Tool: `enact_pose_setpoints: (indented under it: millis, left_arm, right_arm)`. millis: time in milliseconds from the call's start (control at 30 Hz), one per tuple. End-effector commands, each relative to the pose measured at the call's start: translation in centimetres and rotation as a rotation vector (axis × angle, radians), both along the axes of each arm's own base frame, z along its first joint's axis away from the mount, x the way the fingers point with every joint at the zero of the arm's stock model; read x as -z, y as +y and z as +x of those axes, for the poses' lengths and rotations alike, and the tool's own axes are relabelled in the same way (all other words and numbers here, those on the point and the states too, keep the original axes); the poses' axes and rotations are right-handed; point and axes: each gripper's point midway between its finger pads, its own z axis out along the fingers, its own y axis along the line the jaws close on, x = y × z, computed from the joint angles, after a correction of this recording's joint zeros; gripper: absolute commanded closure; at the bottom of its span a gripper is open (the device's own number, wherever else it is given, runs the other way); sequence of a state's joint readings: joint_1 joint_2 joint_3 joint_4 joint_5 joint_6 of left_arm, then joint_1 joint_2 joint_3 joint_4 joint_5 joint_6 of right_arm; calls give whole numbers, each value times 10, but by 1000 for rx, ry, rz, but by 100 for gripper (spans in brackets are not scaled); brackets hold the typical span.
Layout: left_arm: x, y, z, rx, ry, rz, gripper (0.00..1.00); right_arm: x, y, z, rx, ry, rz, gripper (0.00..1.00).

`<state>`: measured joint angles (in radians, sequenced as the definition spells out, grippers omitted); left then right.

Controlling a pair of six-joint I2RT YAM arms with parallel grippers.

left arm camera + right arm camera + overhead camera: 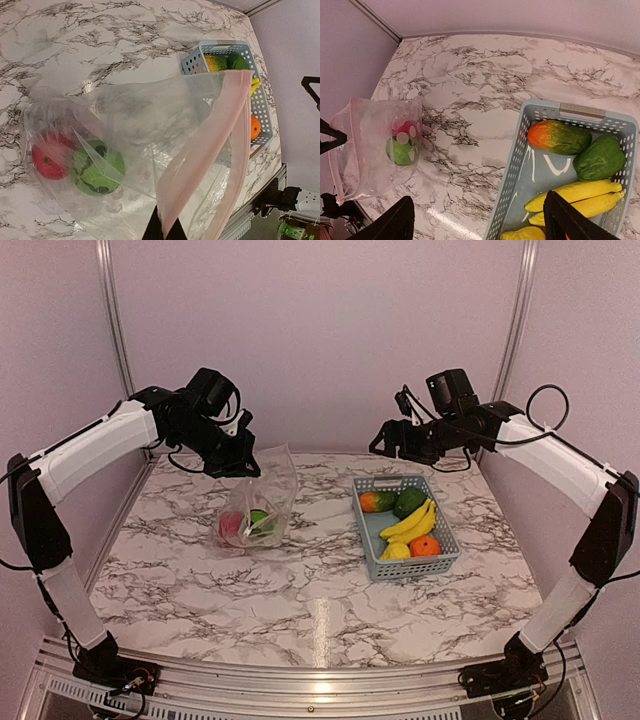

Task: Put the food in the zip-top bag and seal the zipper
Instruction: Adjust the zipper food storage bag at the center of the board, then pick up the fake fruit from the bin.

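Observation:
The clear zip-top bag stands on the marble table, its mouth held up. My left gripper is shut on the bag's pink zipper strip. Inside the bag lie a red apple and a striped green melon. My right gripper is open and empty, high above the far end of the grey-blue basket. The basket holds an orange-green mango, a green pepper, yellow bananas, a lemon and an orange. The bag also shows in the right wrist view.
Aluminium frame posts stand at the back corners against purple walls. The table's front edge carries a metal rail. The basket sits right of centre, the bag left of centre.

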<state>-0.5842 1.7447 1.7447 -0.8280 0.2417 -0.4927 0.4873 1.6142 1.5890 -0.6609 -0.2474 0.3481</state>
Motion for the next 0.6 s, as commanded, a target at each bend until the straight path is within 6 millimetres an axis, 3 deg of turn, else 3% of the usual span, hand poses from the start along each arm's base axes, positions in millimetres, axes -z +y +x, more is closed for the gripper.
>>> enact_pose_setpoints:
  millis: [0, 133, 267, 567]
  left_arm:
    - [-9, 3, -5, -2, -7, -36, 100]
    - [-1, -1, -8, -3, 15, -68, 100]
    - [2, -5, -8, -6, 16, -94, 100]
    - [4, -11, -6, -5, 22, -118, 100]
  right_arm:
    - [31, -24, -5, 79, 74, -67, 16]
    - [70, -46, -11, 138, 154, -93, 20]
    - [93, -72, -11, 195, 193, -115, 24]
    - [114, -127, -5, 328, 198, -248, 32]
